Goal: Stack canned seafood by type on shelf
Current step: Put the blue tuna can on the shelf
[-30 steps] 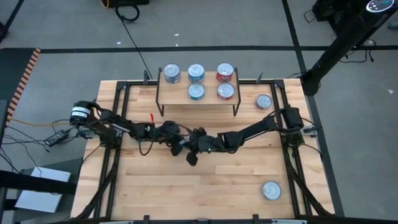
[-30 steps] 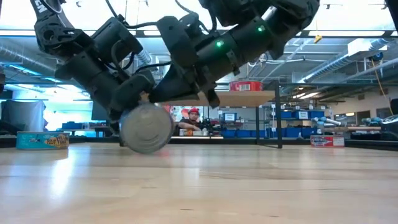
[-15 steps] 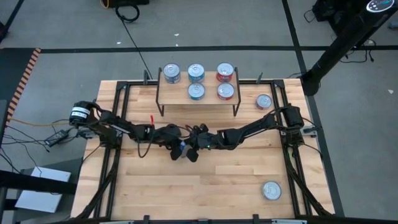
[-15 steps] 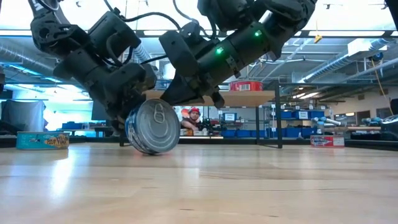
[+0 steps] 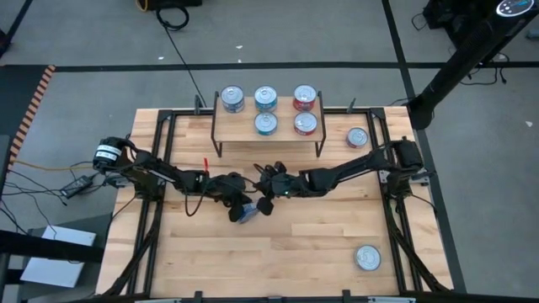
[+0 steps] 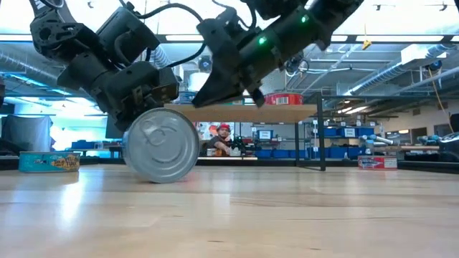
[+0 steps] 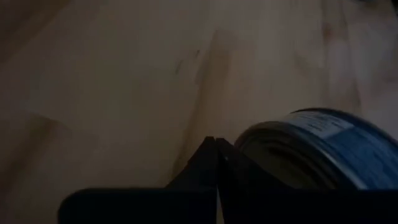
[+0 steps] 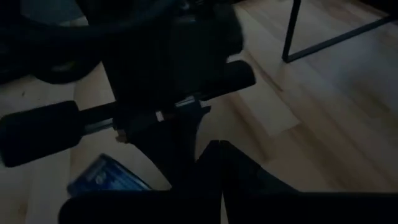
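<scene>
Both dark arms meet over the middle of the light-wood table (image 5: 278, 252), their grippers crowding a blue-labelled round tin (image 5: 248, 215) tipped on edge. The low wooden shelf (image 5: 240, 123) on black legs blocks the far side; the near half lies open.

A light-wood surface (image 5: 278, 252) with black rails along its edges stands on a grey floor (image 5: 101, 34). Left of the surface, on the floor, lies a small black box (image 5: 77, 187) with a cable, and near the surface's front left corner a flat white board (image 5: 52, 263). A black cord (image 5: 181, 50) runs across the floor beyond the surface. Seen across the surface, a person in a red cap (image 6: 224, 137) sits far behind it, among shelves holding blue bins (image 6: 337, 151).
</scene>
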Tool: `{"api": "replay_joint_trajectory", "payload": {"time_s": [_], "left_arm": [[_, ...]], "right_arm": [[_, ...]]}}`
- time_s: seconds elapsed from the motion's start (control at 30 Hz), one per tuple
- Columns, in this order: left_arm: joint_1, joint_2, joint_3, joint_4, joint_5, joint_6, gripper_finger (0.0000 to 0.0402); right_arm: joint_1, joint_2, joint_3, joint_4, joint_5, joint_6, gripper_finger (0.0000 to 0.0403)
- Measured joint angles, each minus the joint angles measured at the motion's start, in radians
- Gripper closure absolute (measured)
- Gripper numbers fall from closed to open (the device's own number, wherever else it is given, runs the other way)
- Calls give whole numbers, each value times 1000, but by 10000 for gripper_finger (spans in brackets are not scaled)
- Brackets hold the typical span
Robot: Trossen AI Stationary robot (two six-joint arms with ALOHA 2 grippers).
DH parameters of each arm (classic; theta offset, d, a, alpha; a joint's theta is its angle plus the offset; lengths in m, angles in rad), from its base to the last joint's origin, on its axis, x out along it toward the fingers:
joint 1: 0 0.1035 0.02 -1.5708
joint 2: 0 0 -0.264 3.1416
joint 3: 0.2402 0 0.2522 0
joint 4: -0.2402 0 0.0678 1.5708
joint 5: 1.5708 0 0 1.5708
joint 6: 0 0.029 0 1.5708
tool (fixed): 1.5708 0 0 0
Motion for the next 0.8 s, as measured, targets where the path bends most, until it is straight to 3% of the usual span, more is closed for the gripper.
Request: {"api": "replay_joint_trajectory", "payload": {"time_s": [0.3, 0.63, 0.8], "left_arm": [[-1, -92, -1, -60, 62, 26, 401], [-73, -223, 0, -293, 56, 17, 401], [-142, -223, -2, -275, 41, -35, 401]], "right_arm": [[67, -78, 0, -69, -181, 0, 395], [122, 39, 0, 56, -262, 37, 395], [108, 92, 1, 90, -260, 95, 395]]}}
